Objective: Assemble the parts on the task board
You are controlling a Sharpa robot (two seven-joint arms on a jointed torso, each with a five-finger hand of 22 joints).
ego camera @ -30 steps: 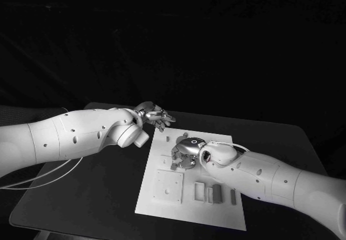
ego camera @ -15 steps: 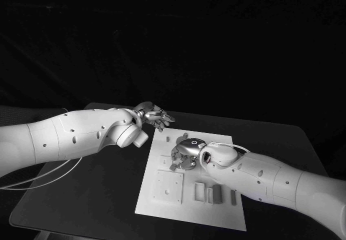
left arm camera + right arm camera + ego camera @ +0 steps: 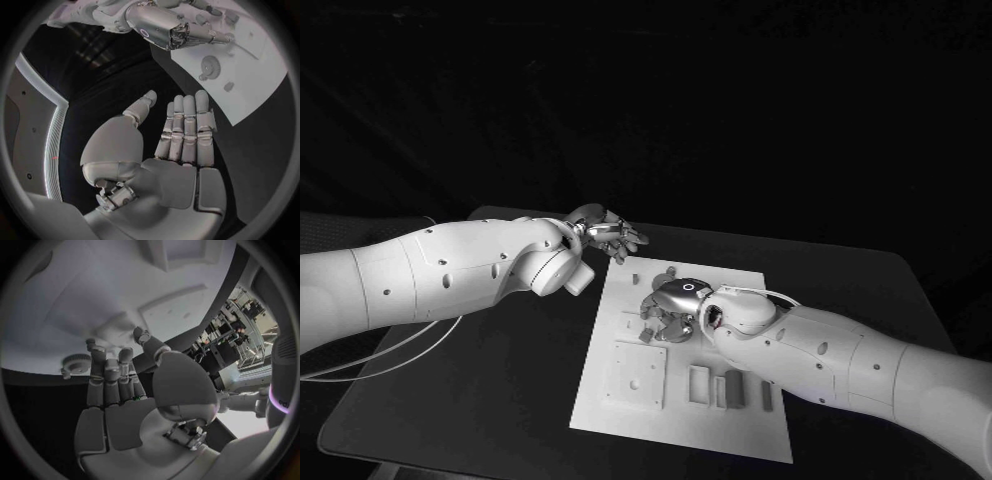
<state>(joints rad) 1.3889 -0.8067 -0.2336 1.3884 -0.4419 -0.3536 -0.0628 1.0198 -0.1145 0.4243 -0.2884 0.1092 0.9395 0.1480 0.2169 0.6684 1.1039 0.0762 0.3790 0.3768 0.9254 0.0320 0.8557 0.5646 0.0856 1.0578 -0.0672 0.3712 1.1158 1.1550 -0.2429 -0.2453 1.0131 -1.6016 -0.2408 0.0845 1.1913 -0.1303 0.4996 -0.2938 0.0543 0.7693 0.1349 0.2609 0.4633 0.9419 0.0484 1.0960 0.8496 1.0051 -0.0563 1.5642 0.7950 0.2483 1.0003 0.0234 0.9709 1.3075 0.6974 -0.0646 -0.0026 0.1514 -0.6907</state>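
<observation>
Task board (image 3: 678, 400) flat mid-worktop (image 3: 473, 400). Right hand (image 3: 669, 308) low over board's middle, fingers extended, grasping nothing. Left hand (image 3: 607, 232) beyond board's far-left corner, released, empty.

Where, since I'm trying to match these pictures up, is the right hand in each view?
Head view: right hand over the middle of the white task board.
Left wrist view: right hand reaching onto the board.
Right wrist view: its own palm mid-circle, board beyond.
Shared landmark: the task board.
</observation>
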